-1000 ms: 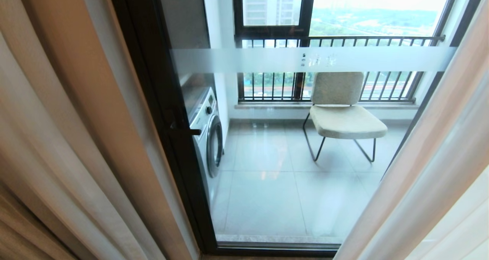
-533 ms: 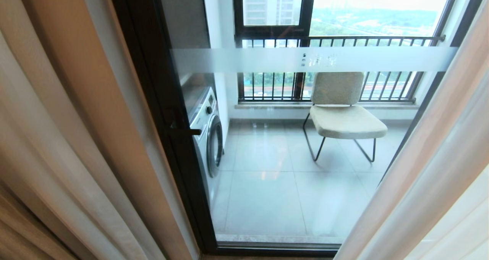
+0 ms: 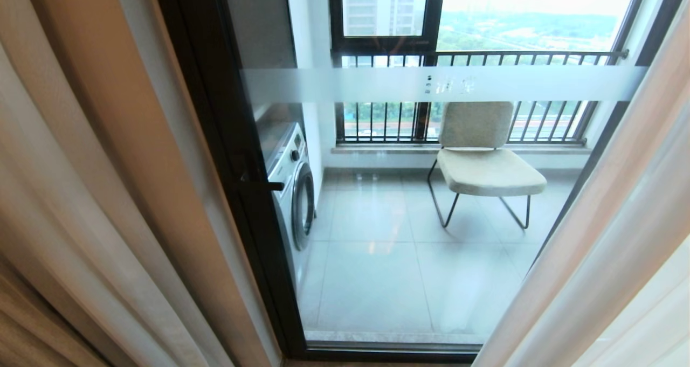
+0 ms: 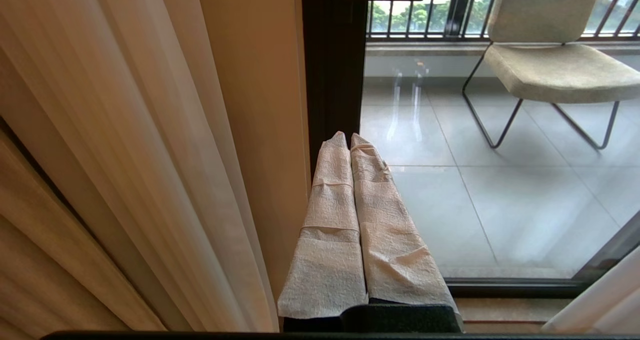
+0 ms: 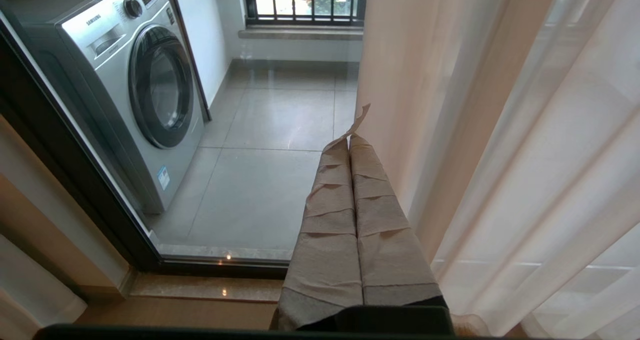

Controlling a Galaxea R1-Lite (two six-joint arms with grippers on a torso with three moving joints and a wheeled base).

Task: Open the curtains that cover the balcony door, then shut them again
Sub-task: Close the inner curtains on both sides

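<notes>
Nothing had shifted since a second before. The curtains (image 3: pixel 102 194) hung drawn apart either side of the door (image 3: pixel 431 221). The left gripper (image 4: pixel 350 139), beside the left curtain, and the right gripper (image 5: pixel 348 143), beside the right curtain, stayed pressed together, empty.

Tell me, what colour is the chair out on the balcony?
The chair is beige, on thin black metal legs. The head view shows it best.

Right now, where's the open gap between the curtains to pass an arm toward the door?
Free: the middle strip in front of the glass door, bordered by the left curtain and the right curtain. Crowded: both sides, where folds hang close beside the left gripper and the right gripper, both with jaws shut and holding nothing.
</notes>
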